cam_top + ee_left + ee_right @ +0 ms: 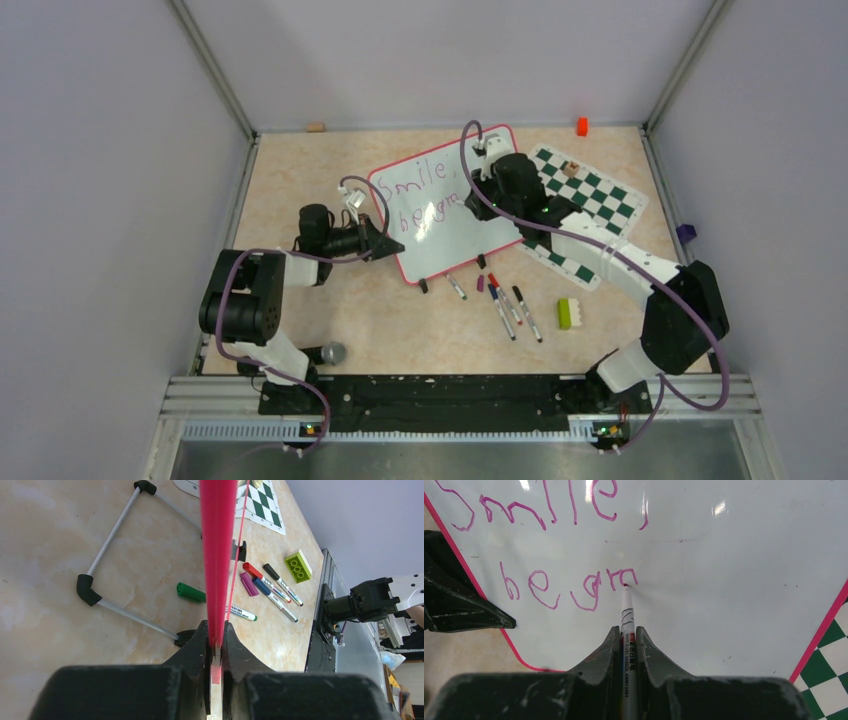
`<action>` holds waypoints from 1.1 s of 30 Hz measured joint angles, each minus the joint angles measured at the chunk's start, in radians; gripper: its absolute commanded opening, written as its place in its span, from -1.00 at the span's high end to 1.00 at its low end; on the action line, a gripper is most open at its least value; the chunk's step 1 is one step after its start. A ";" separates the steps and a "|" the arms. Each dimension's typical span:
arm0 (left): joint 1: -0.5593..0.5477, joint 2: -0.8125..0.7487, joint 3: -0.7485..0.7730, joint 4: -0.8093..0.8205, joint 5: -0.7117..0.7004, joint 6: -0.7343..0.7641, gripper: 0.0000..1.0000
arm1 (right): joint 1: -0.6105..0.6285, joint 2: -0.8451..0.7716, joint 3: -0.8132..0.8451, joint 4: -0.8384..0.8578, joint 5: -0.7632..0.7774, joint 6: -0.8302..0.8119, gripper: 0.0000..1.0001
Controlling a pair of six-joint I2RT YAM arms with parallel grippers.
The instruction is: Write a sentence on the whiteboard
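Marker (626, 605) tip touches whiteboard (724, 580) at the end of the sentence (549, 585), second line unfinished. Right end effector (626, 630) clamped on marker. Left end effector (216, 630) pinches the board's pink rim, mid-worktop (330, 310). Step likely needs light even pressure, short strokes rightward, firm left grip.

The left arm (245, 300) and right arm (610, 262) are wearing white shells between chunky black joint housings. Mauve cables (722, 340) are looping alongside each. Scuffed black wedge fingers (599, 662) are filling the wrist views at 6 o'clock.
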 measured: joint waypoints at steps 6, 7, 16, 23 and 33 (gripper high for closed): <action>0.000 0.000 0.000 0.000 0.000 0.000 1.00 | 0.000 0.008 0.022 -0.013 0.012 0.000 1.00; 0.000 0.000 0.000 0.000 0.000 0.000 1.00 | 0.000 0.010 0.025 -0.015 0.013 0.000 1.00; 0.000 0.000 0.000 -0.001 0.000 -0.001 1.00 | 0.000 0.016 0.038 -0.022 0.015 0.000 1.00; 0.000 0.000 0.000 -0.001 0.000 -0.001 1.00 | 0.000 0.016 0.039 -0.022 0.015 0.000 1.00; 0.000 0.000 0.000 -0.002 0.000 -0.001 1.00 | -0.002 0.017 0.039 -0.022 0.015 0.000 1.00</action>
